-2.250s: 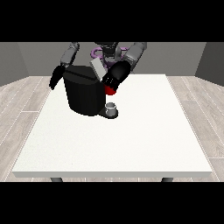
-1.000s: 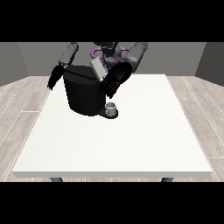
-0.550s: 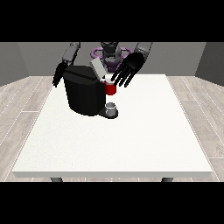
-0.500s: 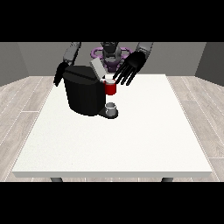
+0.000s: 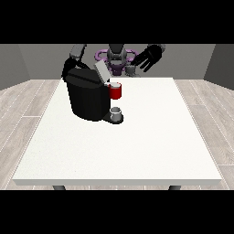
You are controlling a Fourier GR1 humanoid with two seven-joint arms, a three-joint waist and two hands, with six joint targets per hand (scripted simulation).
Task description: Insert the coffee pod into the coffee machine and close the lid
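Note:
The black coffee machine (image 5: 88,98) stands on the white table (image 5: 137,146) at the back left. Its grey lid (image 5: 100,72) is tilted up above the top. A red thing at the machine (image 5: 115,91) sits at its front upper right. A small grey thing (image 5: 116,112) rests on the machine's base below it. The hand at the view's right (image 5: 148,57) is raised above the table's far edge with its fingers spread, clear of the machine. The hand at the view's left (image 5: 69,69) is right behind the machine's top left corner, partly hidden.
The robot's torso (image 5: 117,57) is behind the table's far edge. White tabletop stretches in front of and to the right of the machine, with wooden floor around it.
The hand at the view's right has lifted off the machine's top and moved up and to the right, opening out. The hand at the left has moved up and to the right, behind the machine's corner.

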